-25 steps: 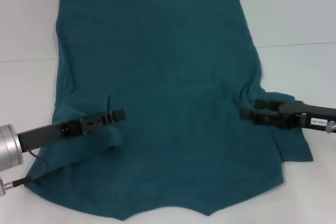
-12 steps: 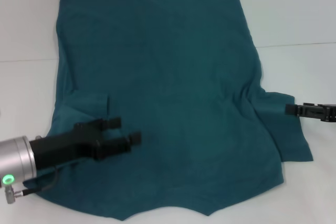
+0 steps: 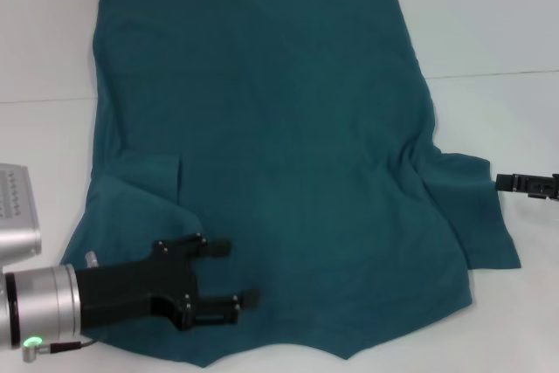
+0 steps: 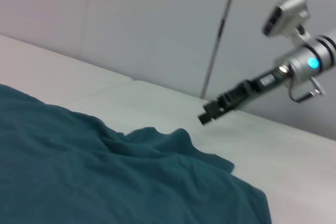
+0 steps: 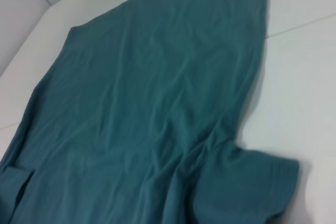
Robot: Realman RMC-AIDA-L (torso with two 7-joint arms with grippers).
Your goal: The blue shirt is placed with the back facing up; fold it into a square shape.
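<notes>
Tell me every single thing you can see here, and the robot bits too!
shirt: one, dark teal-blue, spread flat on the table with its plain side up; the left sleeve is folded in over the body, the right sleeve sticks out sideways.
table: one, white, under the shirt and showing on all sides of it.
wall: one, pale grey panels, behind the table in the left wrist view.
left end effector: one, black on a silver arm, fingers open, over the shirt's near left part.
right end effector: one, black, at the right edge over bare table, just past the right sleeve.
</notes>
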